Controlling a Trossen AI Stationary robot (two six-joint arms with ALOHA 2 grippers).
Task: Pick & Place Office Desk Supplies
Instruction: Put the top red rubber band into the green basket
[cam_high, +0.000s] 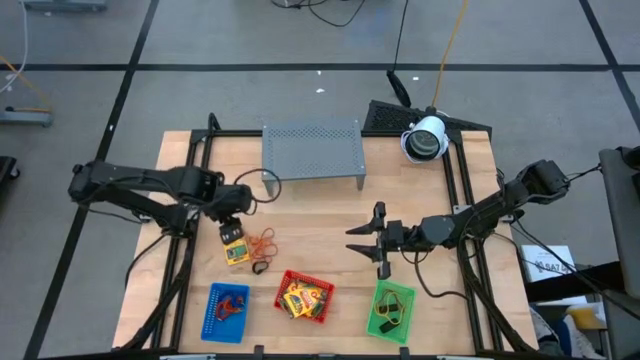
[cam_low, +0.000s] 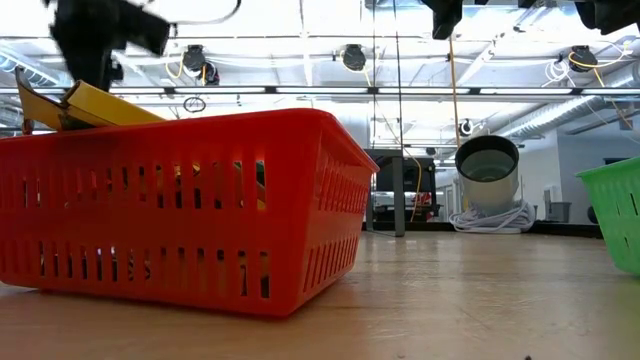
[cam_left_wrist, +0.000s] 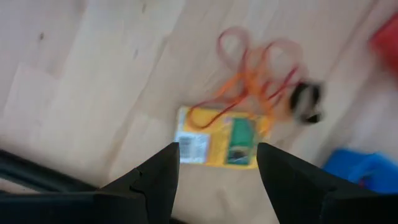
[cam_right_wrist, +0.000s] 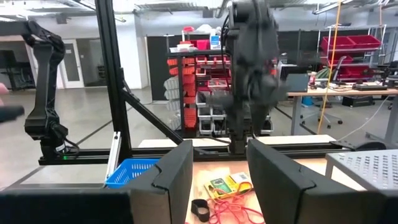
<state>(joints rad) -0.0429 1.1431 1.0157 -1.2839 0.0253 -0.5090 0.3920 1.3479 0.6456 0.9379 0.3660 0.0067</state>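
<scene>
Your yellow packet (cam_high: 236, 252) lies flat on the wooden table (cam_high: 320, 215), at about eight o'clock from the table's middle. In the left wrist view it (cam_left_wrist: 219, 140) is a yellow-orange rectangle with a green printed panel and a white label patch. A tangle of thin orange and red rubber-band loops (cam_left_wrist: 258, 71) overlaps its far edge, and a small dark clip (cam_left_wrist: 306, 99) sits among the loops. From above, the loops (cam_high: 264, 243) spread at three o'clock of the packet, with a dark ring-shaped piece (cam_high: 260, 266) just beside them.

Your left gripper (cam_high: 232, 226) hangs directly over the packet with its jaws part open and nothing between them; the packet shows in the gap between its two fingers (cam_left_wrist: 158, 180).

Your right gripper (cam_high: 372, 243) waits at about three o'clock from the table's middle, jaws part open and empty, pointing across toward the left arm.

Along the six o'clock edge stand three mesh trays. The blue tray (cam_high: 212, 318) holds something red and dark that you cannot identify from here. The red tray (cam_high: 322, 308) holds several yellow packets, some propped above its rim in the low view (cam_low: 110, 105). The green tray (cam_high: 377, 322) holds a dark block and yellow-orange loops. A grey perforated rack (cam_high: 312, 148) stands at twelve o'clock.
</scene>
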